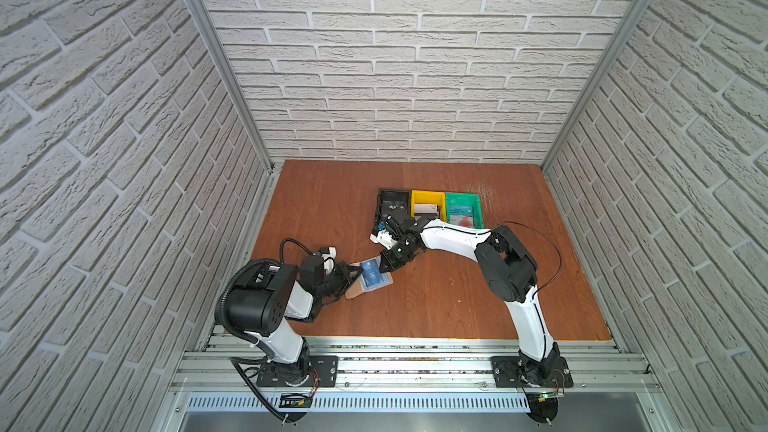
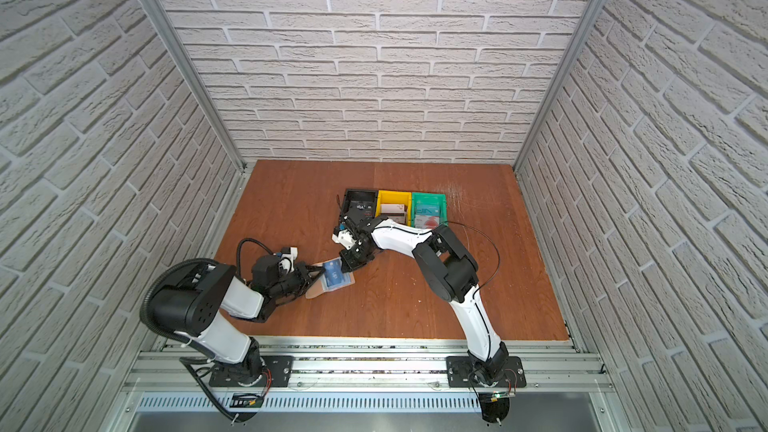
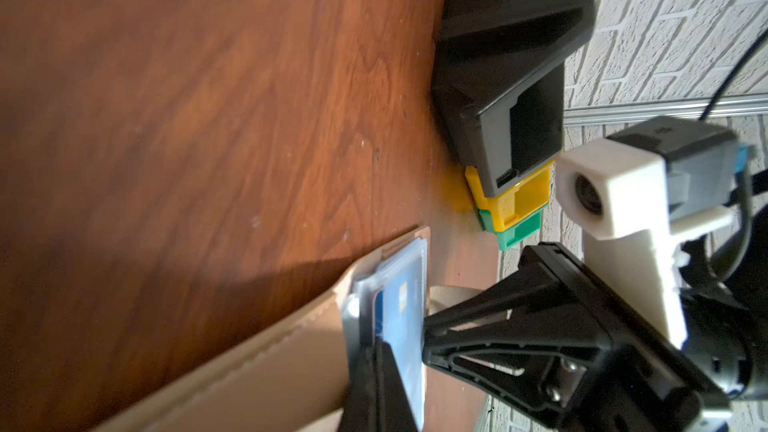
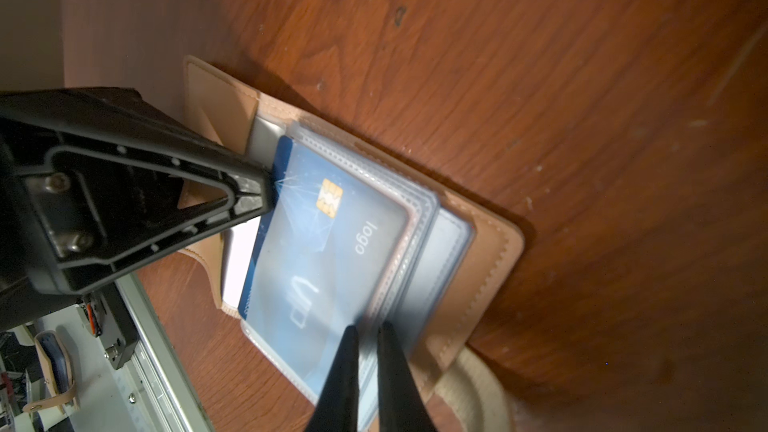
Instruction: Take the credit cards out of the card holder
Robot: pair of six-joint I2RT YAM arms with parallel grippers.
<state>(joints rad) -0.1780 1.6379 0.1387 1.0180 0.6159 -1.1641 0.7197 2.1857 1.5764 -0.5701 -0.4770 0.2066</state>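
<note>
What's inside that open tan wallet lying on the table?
A blue card sits in the top clear sleeve, one end sticking out, a white edge beneath. Whatever the lower sleeves hold is covered.

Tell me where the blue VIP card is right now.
In both top views the blue card sits left of centre, sleeved in the open card holder, between the left gripper and the right gripper.

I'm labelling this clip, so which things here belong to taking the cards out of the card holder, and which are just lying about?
Job: card holder; blue VIP card, partly out of its sleeve; left tool, shut on that card; right tool, pinching the sleeves.
Lying about: black bin; yellow bin; green bin, each holding a card.
</note>
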